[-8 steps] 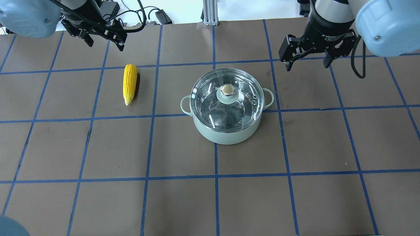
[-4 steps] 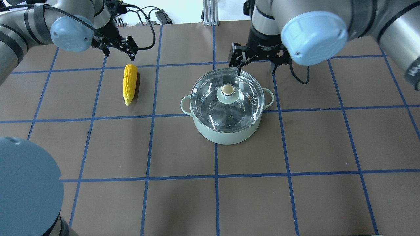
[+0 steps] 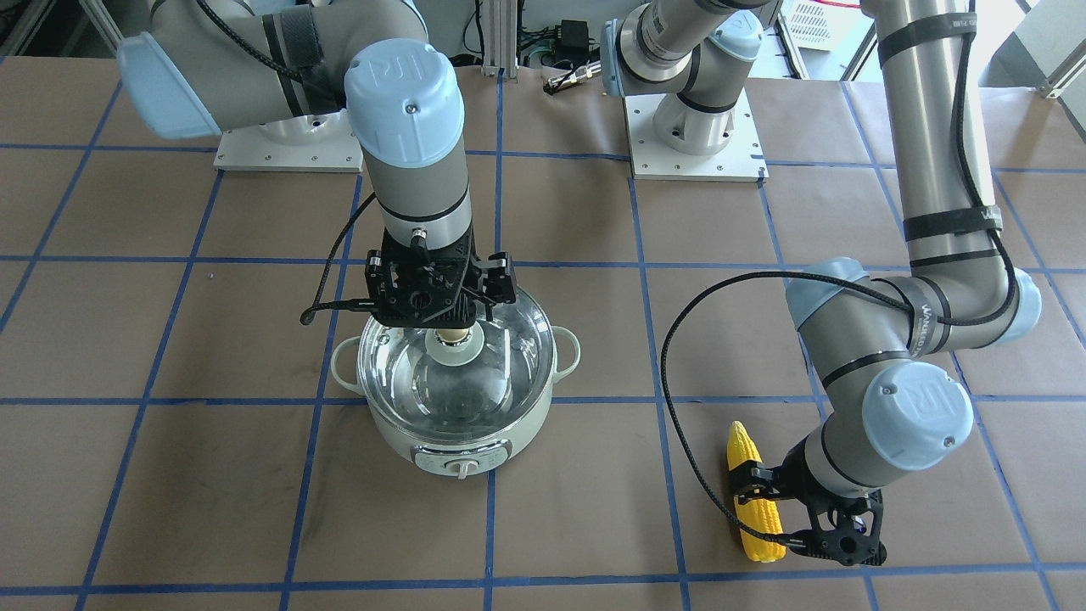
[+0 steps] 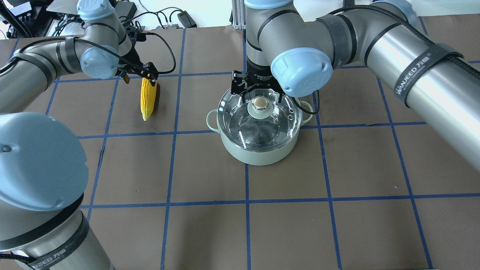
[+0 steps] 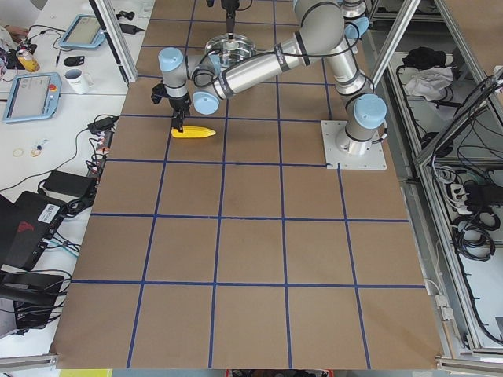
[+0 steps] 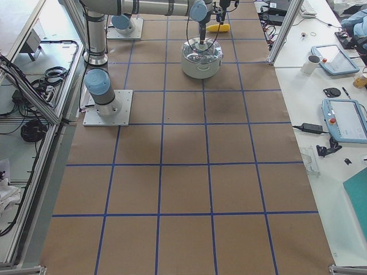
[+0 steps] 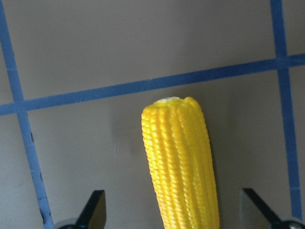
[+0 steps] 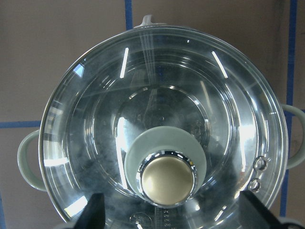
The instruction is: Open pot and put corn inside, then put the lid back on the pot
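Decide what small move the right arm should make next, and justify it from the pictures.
Probably lower the right end effector a little and close it on the knob of the glass lid. Its fingers stand open on either side of the knob, and the lid sits on the pot, so the corn cannot go in yet.

L arm (image 4: 33,73) is reaching far out, elbow bent, L end effector (image 4: 138,78) pointing straight down, fingers spread apart. R end effector (image 4: 261,98) is hanging vertical too, fingers spread.
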Motion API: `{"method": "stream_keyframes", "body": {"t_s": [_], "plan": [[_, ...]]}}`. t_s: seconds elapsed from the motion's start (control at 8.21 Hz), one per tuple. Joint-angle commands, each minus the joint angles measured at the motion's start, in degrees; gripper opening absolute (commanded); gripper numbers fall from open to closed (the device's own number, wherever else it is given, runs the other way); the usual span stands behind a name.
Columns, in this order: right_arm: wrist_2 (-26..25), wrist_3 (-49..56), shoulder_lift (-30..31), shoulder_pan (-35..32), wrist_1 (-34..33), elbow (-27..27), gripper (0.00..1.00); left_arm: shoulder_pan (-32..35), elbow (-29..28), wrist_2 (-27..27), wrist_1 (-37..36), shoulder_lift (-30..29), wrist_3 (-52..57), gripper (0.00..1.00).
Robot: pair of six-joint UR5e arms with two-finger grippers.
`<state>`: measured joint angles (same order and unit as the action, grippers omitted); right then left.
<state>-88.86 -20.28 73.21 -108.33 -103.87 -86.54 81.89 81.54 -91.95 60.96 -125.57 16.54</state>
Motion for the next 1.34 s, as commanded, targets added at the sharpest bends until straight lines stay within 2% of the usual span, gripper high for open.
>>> {"method": "stream_keyframes", "body": {"t_s": [0.0,0.24,0.37,0.49,0.61,0.73,0.97,1.22], "plan": [[-0.08,-1.60,-1.83,-0.30,-0.89,-0.12,1.00,-0.15,0.03,1.24,-1.11,-2.74,-3.18,1.00],[-0.17,-2.04,-3.07,-0.30,-2.64,-0.21,1.00,-0.15,0.03,3.18,-1.46,-4.24,-3.88,1.00],[-0.26,-2.04,-3.16,-0.30,-2.74,-0.12,0.97,-0.15,0.11,3.18,-2.33,-4.59,-3.80,1.00],[-0.26,-2.04,-3.16,-0.30,-2.65,-0.21,0.92,-0.15,0.03,2.75,-2.51,-4.77,-3.89,0.74],[-0.26,-2.04,-3.16,-0.30,-2.65,-0.21,0.80,-0.15,0.03,2.66,-2.52,-4.77,-3.45,0.04],[-0.35,-2.04,-3.16,-0.30,-2.65,-0.12,0.67,-0.15,0.03,3.01,-2.60,-4.69,-2.75,0.00],[-0.35,-2.04,-3.16,-0.30,-2.56,-0.12,0.52,-0.15,-0.15,2.57,-2.43,-2.94,-3.36,0.00],[-0.35,-1.95,-3.07,-0.22,-2.56,-0.12,0.42,-0.15,-0.15,2.39,-1.81,-0.30,-3.45,0.00]]}}
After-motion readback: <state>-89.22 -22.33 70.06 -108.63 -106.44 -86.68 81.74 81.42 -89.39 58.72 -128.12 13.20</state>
